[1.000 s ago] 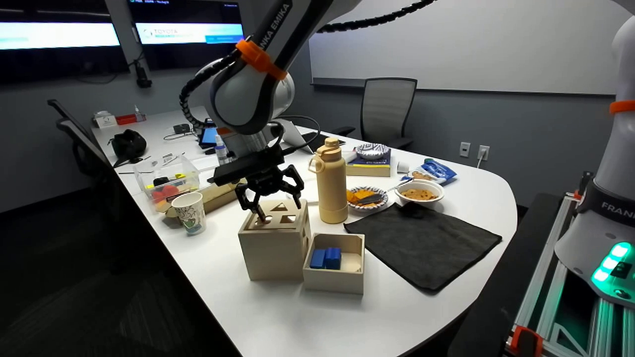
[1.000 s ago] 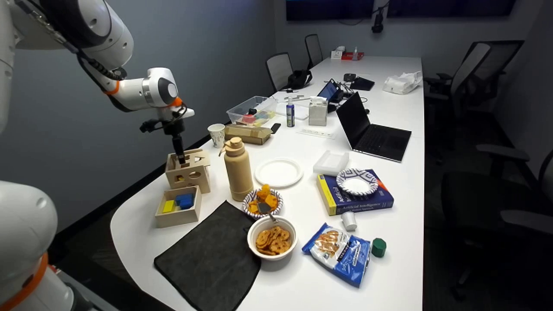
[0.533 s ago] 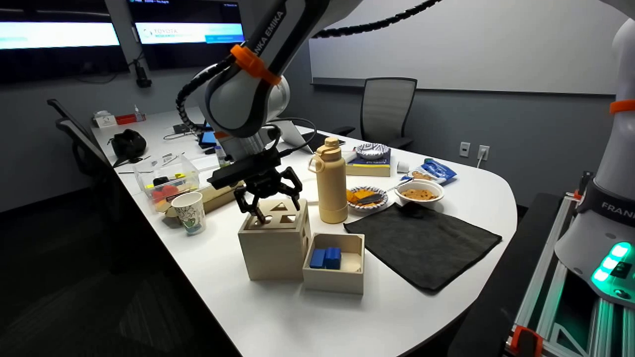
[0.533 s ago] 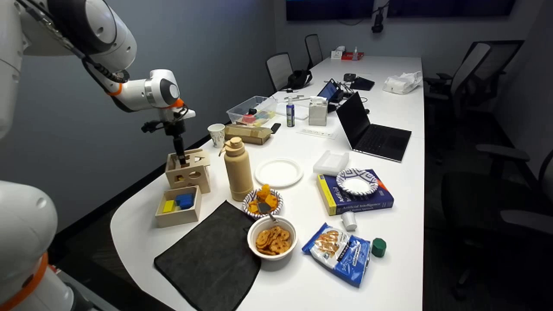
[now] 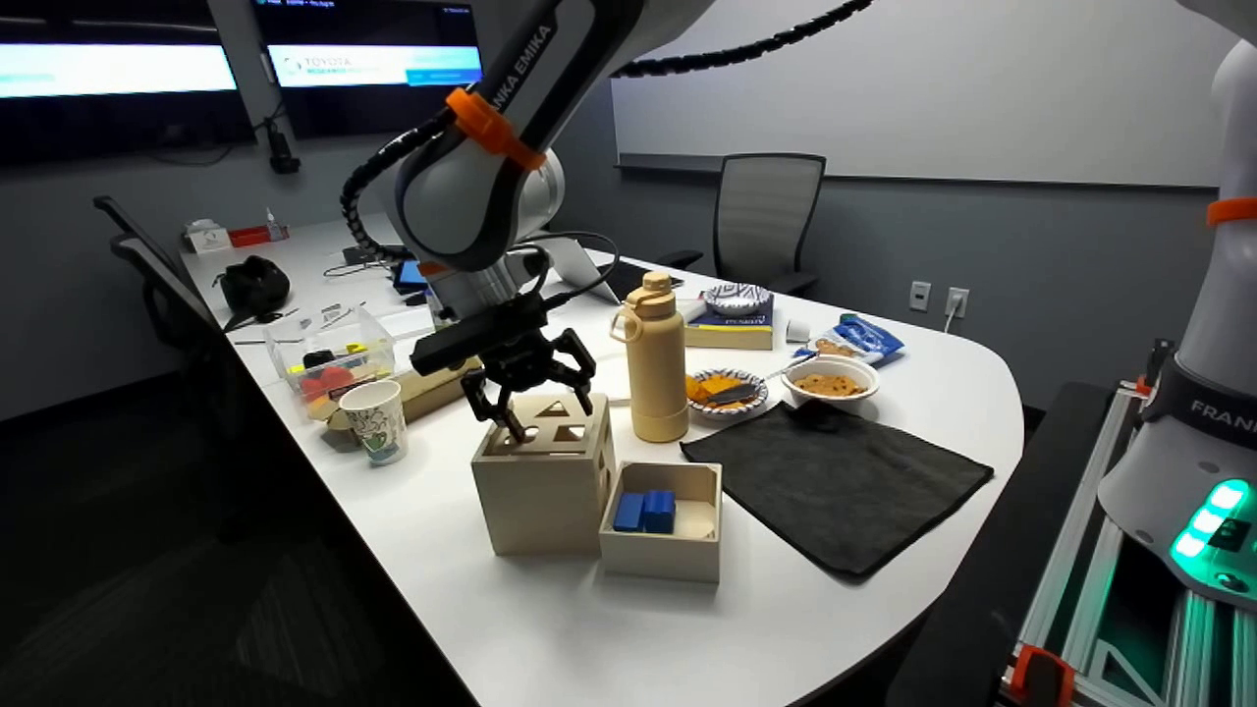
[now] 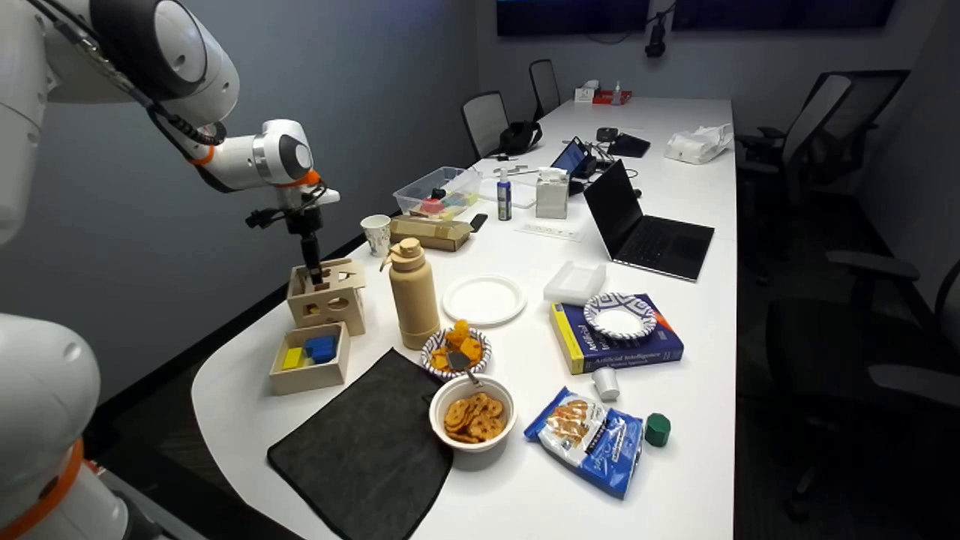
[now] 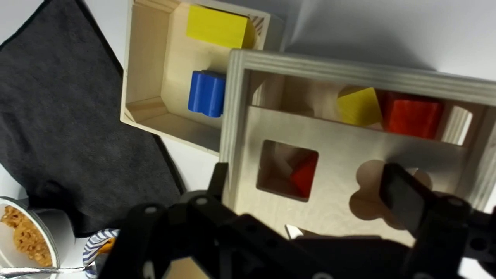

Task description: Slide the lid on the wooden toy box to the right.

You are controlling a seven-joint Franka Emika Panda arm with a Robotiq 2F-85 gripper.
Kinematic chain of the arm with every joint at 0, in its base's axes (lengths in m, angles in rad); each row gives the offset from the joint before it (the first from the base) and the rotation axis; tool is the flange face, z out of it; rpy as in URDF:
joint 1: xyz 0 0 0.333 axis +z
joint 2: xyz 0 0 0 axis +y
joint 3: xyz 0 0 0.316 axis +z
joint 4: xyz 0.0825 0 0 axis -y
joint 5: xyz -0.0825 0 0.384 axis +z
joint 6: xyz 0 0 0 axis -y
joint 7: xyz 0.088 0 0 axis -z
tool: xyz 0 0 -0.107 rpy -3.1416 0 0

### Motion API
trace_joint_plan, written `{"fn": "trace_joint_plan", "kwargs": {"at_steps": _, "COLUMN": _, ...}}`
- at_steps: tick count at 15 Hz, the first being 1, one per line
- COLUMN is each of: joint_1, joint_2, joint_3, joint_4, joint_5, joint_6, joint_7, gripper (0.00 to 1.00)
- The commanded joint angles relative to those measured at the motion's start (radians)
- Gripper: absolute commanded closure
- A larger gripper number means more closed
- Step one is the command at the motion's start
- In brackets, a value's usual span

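One long gap is left along the top of the wooden toy box (image 5: 540, 506), between its rim and the lid (image 7: 333, 162); through it a yellow block (image 7: 360, 106) and a red block (image 7: 414, 116) are seen inside. The lid is seated only in part: in an exterior view its opposite edge (image 6: 356, 283) is shown jutting past the box wall, toward the right of that view. White tabletop (image 5: 589, 628) is seen between that edge and a beige bottle (image 6: 415, 300), by which the room beyond is partly taken up. The toy box is set near the tabletop's edge. Just beside it a lower wooden box (image 5: 660, 560) is placed, with a blue block (image 7: 205, 95) and a second yellow block (image 7: 217, 25) held in it. A dark cloth (image 5: 835, 481) is spread next to that, and a paper cup (image 5: 377, 432) and a cardboard box (image 6: 427, 235) are set farther off. The gripper (image 5: 553, 422) is spread wide, its jaws well apart. One finger (image 7: 403, 197) is positioned at the lid's clover-shaped hole, apparently reaching into it; whether the wood is touched cannot be told. The other finger (image 7: 219, 178) is shown across the outer edge of the box wall in the wrist view, its height unclear.
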Motion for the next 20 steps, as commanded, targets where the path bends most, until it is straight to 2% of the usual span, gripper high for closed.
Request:
{"fn": "trace_joint_plan", "kwargs": {"at_steps": 1, "joint_1": 0.015, "joint_2": 0.033, "joint_3": -0.014, "joint_4": 0.051, "joint_5": -0.006, "joint_6": -0.03, "joint_7": 0.034, "gripper": 0.0}}
{"fn": "trace_joint_plan", "kwargs": {"at_steps": 20, "joint_1": 0.022, "joint_2": 0.018, "joint_3": -0.075, "joint_4": 0.036, "joint_5": -0.054, "joint_6": -0.05, "joint_7": 0.18, "gripper": 0.0}}
